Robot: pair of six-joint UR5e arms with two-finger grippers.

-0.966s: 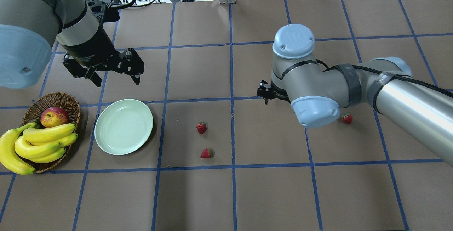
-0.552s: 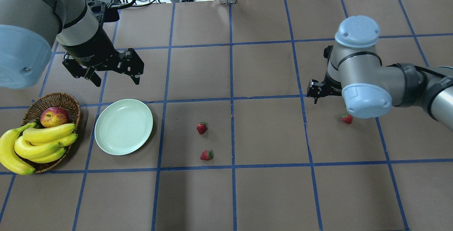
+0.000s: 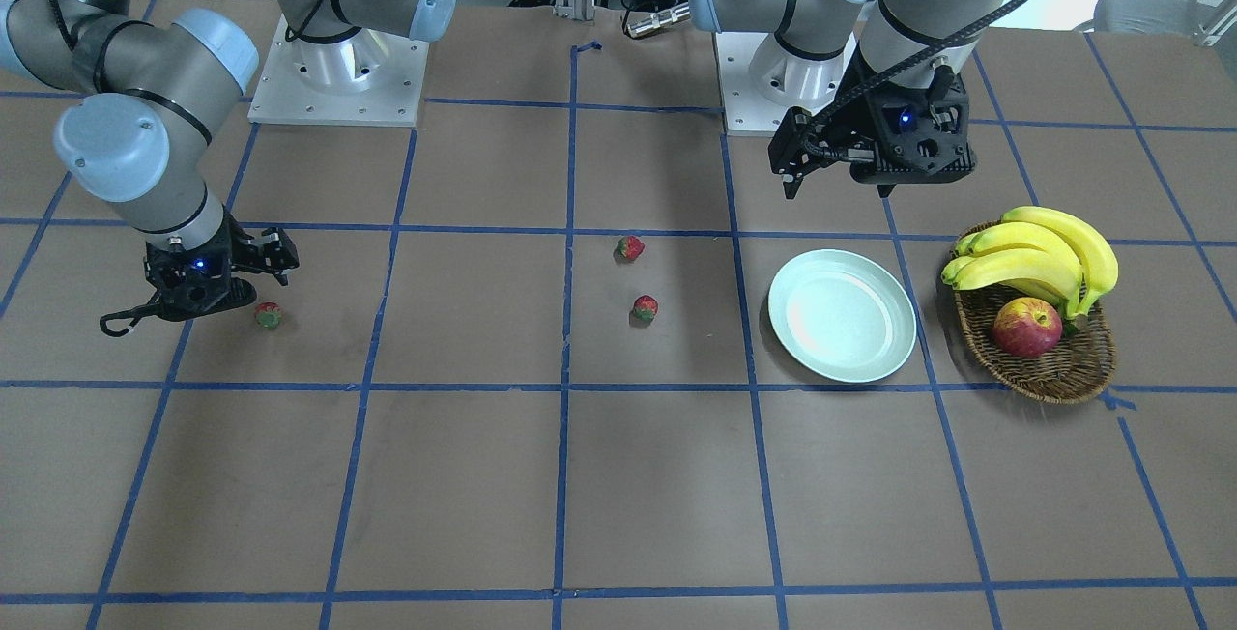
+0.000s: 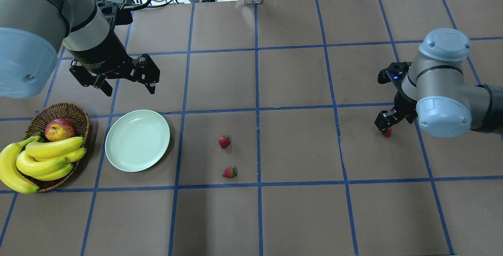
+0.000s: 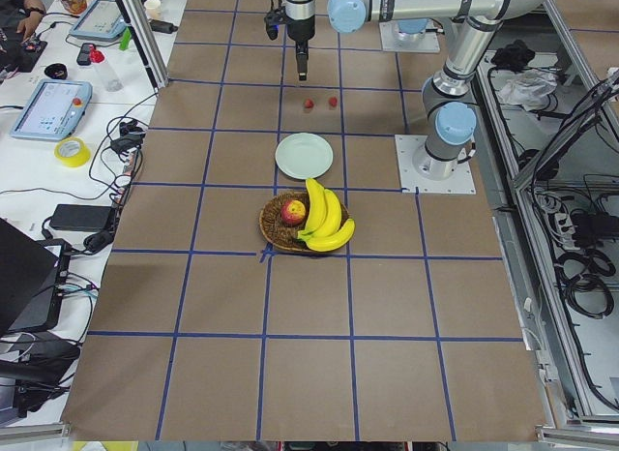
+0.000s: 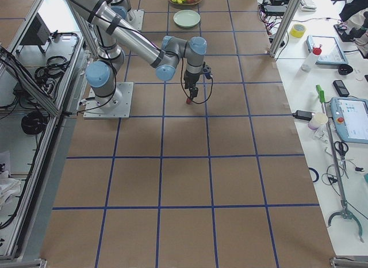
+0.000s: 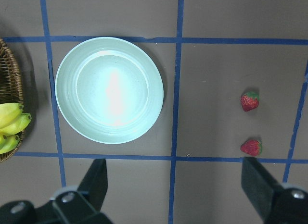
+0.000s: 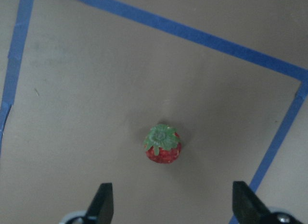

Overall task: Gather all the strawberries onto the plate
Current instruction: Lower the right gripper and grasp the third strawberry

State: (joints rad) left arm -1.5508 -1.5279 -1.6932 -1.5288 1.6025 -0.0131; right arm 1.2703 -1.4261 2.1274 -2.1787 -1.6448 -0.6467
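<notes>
Toward the right end of the surface, one strawberry lies alone inside a taped square, well apart from the other two. The right claw hangs just above it with its fingers spread and grips nothing. This placement is judged to be a pre-grasp alignment: the berry is centred between the fingers, so a straight descent would bracket it before closing.

The left claw is likewise spread and empty, held high near the plate. It is probably parked there to keep the plate unobstructed for delivery. Its wrist camera takes in the plate and both central berries.

Task items:

1. Strawberries. Each is small and red, with a green leafy cap. The lone berry sits with its cap facing up. The other two lie near each other around the middle of the surface, between the plate and the lone berry.
2. Plate. It is round, shallow, pale mint green and empty. It sits near the left end, just beside a wicker basket of bananas and an apple (not task items).

No berry has been collected yet.
</notes>
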